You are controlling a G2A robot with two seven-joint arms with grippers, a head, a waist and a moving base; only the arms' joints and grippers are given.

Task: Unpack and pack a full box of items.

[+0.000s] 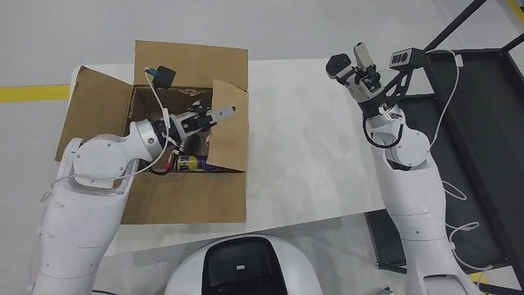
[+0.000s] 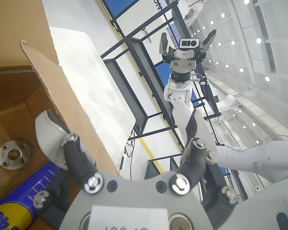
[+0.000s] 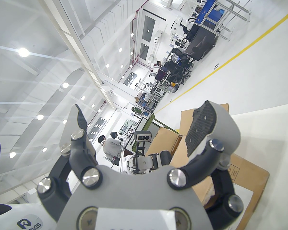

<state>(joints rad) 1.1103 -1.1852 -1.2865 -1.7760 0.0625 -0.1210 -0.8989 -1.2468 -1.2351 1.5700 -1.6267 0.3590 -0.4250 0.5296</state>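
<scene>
An open cardboard box [image 1: 192, 61] stands on the left part of the white table [image 1: 311, 139]. My left gripper [image 1: 218, 115] is open at the box's right side; in the left wrist view [image 2: 122, 128] one finger [image 2: 50, 130] is inside the box and the other outside, with the upright flap [image 2: 69, 96] between them. On the box floor lie a blue and yellow spray can [image 2: 12, 204] [image 1: 192, 162] and a round metal flange [image 2: 13, 154]. My right gripper [image 1: 348, 61] [image 3: 141, 125] hangs open and empty, raised over the table's right part, away from the box [image 3: 168, 135].
A black metal rack [image 1: 483, 131] stands just beyond the table's right edge, close to the right arm. The box's left and far flaps [image 1: 90, 115] are folded out over the table's edges. Bare tabletop lies between box and right arm.
</scene>
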